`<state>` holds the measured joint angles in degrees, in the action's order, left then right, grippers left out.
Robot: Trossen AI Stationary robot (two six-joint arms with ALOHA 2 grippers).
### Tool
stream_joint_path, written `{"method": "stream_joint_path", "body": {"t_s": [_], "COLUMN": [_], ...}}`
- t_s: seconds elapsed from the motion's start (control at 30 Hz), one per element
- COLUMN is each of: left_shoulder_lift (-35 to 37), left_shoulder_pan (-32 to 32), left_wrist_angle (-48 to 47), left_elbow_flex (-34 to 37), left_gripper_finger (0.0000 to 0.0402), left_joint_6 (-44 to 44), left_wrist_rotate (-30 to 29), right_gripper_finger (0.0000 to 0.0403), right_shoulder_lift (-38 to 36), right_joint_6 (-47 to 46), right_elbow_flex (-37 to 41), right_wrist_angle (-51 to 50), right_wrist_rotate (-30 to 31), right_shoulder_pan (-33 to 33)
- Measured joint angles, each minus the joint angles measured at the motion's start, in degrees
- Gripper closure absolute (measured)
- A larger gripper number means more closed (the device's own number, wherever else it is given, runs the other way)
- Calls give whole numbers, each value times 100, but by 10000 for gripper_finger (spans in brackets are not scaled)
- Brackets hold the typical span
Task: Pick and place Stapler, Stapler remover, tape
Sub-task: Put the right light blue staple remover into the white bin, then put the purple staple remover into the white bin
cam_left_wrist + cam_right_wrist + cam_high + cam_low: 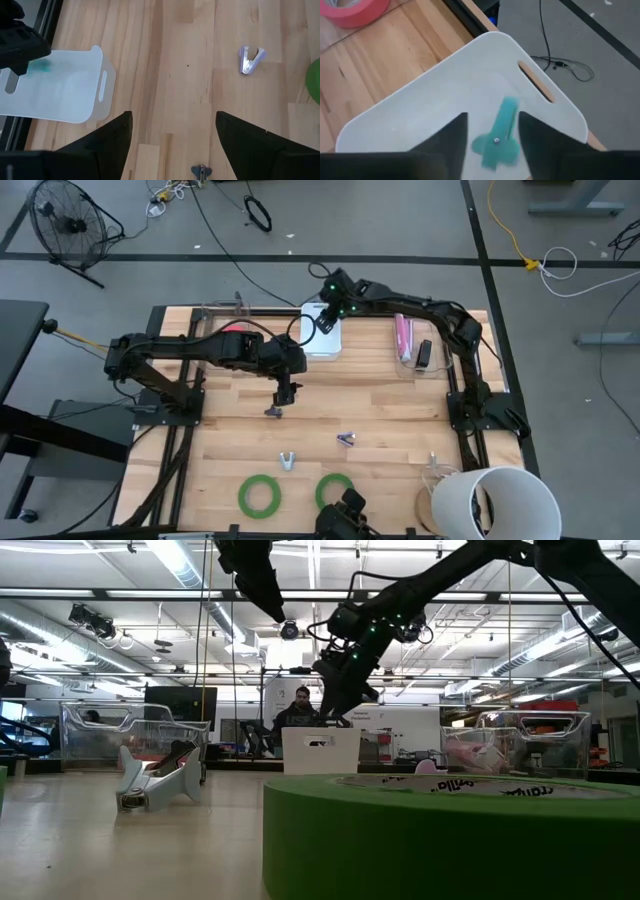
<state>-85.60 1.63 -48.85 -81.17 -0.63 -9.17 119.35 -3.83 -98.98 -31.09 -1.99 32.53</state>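
Note:
My right gripper (492,150) hangs open over the white bin (322,340) at the table's far middle. A teal stapler remover (497,137) shows in the bin below, between the fingers. My left gripper (172,145) is open above the table's middle, over a small silver stapler remover (201,171) lying on the wood. Two more stapler removers (288,461) (346,439) lie nearer the front. Two green tape rolls (259,496) (335,490) lie flat by the near edge. A red-pink tape roll (350,10) lies at the far left. A pink stapler (403,337) and a black stapler (424,355) rest at the far right.
A white bucket (495,502) stands at the near right corner. Clear plastic containers (130,730) sit along the far edge. One green tape roll (450,830) fills the low view's foreground. Bare wood lies between the two arms.

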Motion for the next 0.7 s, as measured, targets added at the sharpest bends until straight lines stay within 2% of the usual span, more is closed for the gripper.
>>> {"method": "stream_joint_path", "body": {"t_s": [0.17,0.4,0.63,0.7], "left_shoulder_lift": [0,2,2,2], "left_shoulder_pan": [0,0,0,0], "left_wrist_angle": [-51,-110,-528,-722], "left_elbow_flex": [0,0,0,0], "left_gripper_finger": [111,111,111,111], "left_joint_6": [-3,-8,31,145], "left_wrist_rotate": [1,-2,-2,-2], "right_gripper_finger": [158,140,140,144], "right_shoulder_lift": [0,0,-38,-103], "right_joint_6": [-12,-81,-201,-108], "right_elbow_flex": [0,0,0,0], "right_wrist_angle": [9,11,-249,-456], "right_wrist_rotate": [0,-104,-1480,-1698], "right_shoulder_pan": [-2,0,-77,-185]}}
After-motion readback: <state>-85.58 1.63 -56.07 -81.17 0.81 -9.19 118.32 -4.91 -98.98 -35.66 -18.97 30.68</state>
